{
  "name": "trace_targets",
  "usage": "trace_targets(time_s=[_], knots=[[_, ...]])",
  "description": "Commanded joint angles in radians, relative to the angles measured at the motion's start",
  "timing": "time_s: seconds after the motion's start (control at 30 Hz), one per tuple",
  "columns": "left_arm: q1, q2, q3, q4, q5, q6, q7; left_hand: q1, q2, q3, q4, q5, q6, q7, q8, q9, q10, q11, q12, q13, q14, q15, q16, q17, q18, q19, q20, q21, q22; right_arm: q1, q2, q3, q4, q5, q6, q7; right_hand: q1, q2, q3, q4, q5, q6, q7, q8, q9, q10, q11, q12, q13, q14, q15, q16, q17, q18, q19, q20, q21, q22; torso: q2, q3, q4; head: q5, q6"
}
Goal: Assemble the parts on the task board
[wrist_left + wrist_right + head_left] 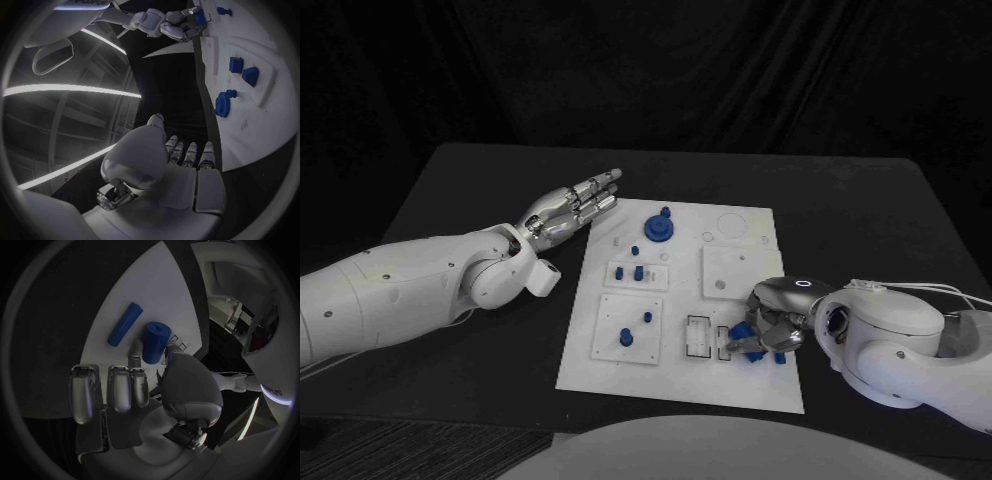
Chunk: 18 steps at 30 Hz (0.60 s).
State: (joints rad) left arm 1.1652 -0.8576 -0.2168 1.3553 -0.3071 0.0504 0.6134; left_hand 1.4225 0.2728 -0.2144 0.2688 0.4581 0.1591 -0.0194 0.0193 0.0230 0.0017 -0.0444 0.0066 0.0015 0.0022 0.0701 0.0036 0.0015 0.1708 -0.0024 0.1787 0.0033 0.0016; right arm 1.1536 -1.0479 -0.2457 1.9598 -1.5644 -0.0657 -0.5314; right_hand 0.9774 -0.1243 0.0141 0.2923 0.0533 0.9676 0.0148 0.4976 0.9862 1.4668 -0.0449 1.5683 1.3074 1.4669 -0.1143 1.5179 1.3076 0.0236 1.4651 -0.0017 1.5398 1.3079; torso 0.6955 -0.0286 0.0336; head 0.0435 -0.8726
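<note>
On the white task board [733,385], my right hand [769,335] pinched a blue cylinder [154,342] beside a blue rod [124,324]; my left hand [571,210] hovered flat, holding nothing; no writing was legible.

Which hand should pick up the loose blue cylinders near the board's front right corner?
Right. The right hand is already over the blue cylinders; the left hand lies flat beside the task board's far left edge.
</note>
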Motion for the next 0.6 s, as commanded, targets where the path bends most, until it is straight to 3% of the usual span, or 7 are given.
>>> trace_targets(time_s=[0.03, 0.13, 0.2, 0.27, 0.37, 0.47, 0.6], knots=[[-0.002, 0.000, 0.001, 0.002, 0.001, 0.019, 0.005, 0.006, 0.001, 0.006, 0.001, 0.004, -0.002, 0.006, 0.005, 0.001, -0.002, 0.006, -0.007, -0.001, -0.002, 0.007, -0.004, -0.002, 0.006, 0.002, 0.007, -0.003, -0.002, -0.010, 0.003, -0.002, -0.002, -0.021, 0.012, -0.033, 0.001, 0.022, 0.011, 0.000, 0.008, -0.011, 0.000, 0.000, 0.006, 0.104, -0.005, 0.003, 0.263, 0.078, -0.008, -0.007, 0.123, -0.012, 0.085, -0.007, -0.008, 0.248, 0.000, 0.0000, 0.0006, 0.001, 0.000], [-0.003, -0.001, 0.001, 0.002, 0.001, 0.020, 0.003, 0.006, 0.001, 0.007, 0.001, 0.005, -0.002, 0.006, 0.005, 0.001, -0.002, 0.006, -0.007, -0.001, -0.002, 0.008, -0.004, -0.002, 0.007, 0.002, 0.007, -0.003, -0.002, -0.014, 0.005, -0.002, -0.001, -0.020, 0.014, -0.031, 0.035, 0.042, 0.021, -0.008, 0.093, -0.016, -0.001, -0.005, 0.023, 0.104, -0.006, 0.003, 0.263, 0.077, -0.009, -0.011, 0.114, -0.011, 0.084, -0.008, -0.012, 0.246, 0.000, -0.0002, -0.0007, 0.002, 0.000], [-0.003, -0.001, 0.001, 0.002, 0.001, 0.021, 0.002, 0.007, 0.001, 0.007, 0.000, 0.006, -0.002, 0.006, 0.004, 0.001, -0.002, 0.006, -0.007, -0.001, -0.002, 0.008, -0.004, -0.002, 0.007, 0.002, 0.008, -0.003, -0.002, -0.015, 0.005, -0.002, 0.000, -0.015, 0.015, -0.027, 0.078, 0.052, 0.032, -0.028, 0.193, -0.020, -0.001, -0.015, 0.027, 0.104, -0.006, 0.003, 0.263, 0.077, -0.010, -0.012, 0.111, -0.011, 0.083, -0.008, -0.014, 0.246, 0.000, -0.0006, -0.0004, 0.003, 0.000], [-0.004, -0.002, 0.001, 0.002, 0.001, 0.022, 0.002, 0.007, 0.002, 0.008, 0.000, 0.007, -0.002, 0.006, 0.005, 0.001, -0.002, 0.007, -0.007, -0.001, -0.002, 0.009, -0.004, -0.002, 0.007, 0.002, 0.008, -0.003, -0.002, -0.015, 0.004, -0.002, 0.002, -0.009, 0.012, -0.021, 0.153, 0.063, 0.064, -0.069, 0.367, -0.038, 0.000, -0.056, 0.002, 0.104, -0.006, 0.003, 0.263, 0.075, -0.010, -0.015, 0.104, -0.010, 0.081, -0.009, -0.017, 0.245, 0.000, -0.0006, 0.0002, 0.002, 0.000], [-0.004, -0.002, 0.001, 0.002, 0.001, 0.024, 0.000, 0.009, 0.002, 0.009, -0.002, 0.009, -0.001, 0.007, 0.005, 0.001, -0.002, 0.008, -0.007, -0.001, -0.002, 0.010, -0.004, -0.002, 0.007, 0.002, 0.009, -0.003, -0.002, -0.016, 0.004, -0.002, 0.005, -0.003, 0.004, -0.012, 0.231, 0.059, 0.130, -0.121, 0.566, -0.034, 0.010, -0.147, -0.091, 0.104, 0.002, 0.003, 0.263, 0.074, -0.004, -0.020, 0.094, -0.009, 0.080, -0.004, -0.021, 0.243, 0.001, -0.0005, -0.0004, 0.003, 0.000], [-0.005, -0.002, 0.001, 0.002, 0.001, 0.027, -0.002, 0.011, 0.003, 0.012, -0.004, 0.012, 0.007, 0.013, 0.006, 0.002, -0.002, 0.012, -0.007, -0.001, -0.002, 0.012, -0.004, -0.002, 0.007, 0.002, 0.010, -0.003, -0.002, -0.017, 0.002, -0.002, 0.008, 0.002, -0.009, -0.007, 0.265, 0.048, 0.205, -0.165, 0.666, -0.024, 0.027, -0.202, -0.158, 0.104, 0.015, 0.003, 0.263, 0.073, 0.008, -0.021, 0.092, -0.009, 0.079, 0.005, -0.023, 0.243, 0.000, -0.0004, -0.0002, 0.003, 0.000], [-0.006, -0.002, 0.001, 0.001, 0.001, 0.030, -0.004, 0.012, 0.003, 0.014, -0.007, 0.013, 0.029, 0.023, 0.010, 0.005, -0.002, 0.019, -0.007, -0.001, -0.002, 0.013, -0.004, -0.002, 0.007, 0.002, 0.012, -0.003, -0.002, -0.017, -0.004, -0.002, 0.015, 0.043, -0.035, -0.002, 0.273, 0.037, 0.281, -0.217, 0.762, -0.003, 0.040, -0.218, -0.190, 0.104, 0.026, 0.003, 0.263, 0.073, 0.017, -0.022, 0.090, -0.009, 0.079, 0.014, -0.023, 0.243, 0.000, 0.0000, 0.0007, 0.004, 0.000]])
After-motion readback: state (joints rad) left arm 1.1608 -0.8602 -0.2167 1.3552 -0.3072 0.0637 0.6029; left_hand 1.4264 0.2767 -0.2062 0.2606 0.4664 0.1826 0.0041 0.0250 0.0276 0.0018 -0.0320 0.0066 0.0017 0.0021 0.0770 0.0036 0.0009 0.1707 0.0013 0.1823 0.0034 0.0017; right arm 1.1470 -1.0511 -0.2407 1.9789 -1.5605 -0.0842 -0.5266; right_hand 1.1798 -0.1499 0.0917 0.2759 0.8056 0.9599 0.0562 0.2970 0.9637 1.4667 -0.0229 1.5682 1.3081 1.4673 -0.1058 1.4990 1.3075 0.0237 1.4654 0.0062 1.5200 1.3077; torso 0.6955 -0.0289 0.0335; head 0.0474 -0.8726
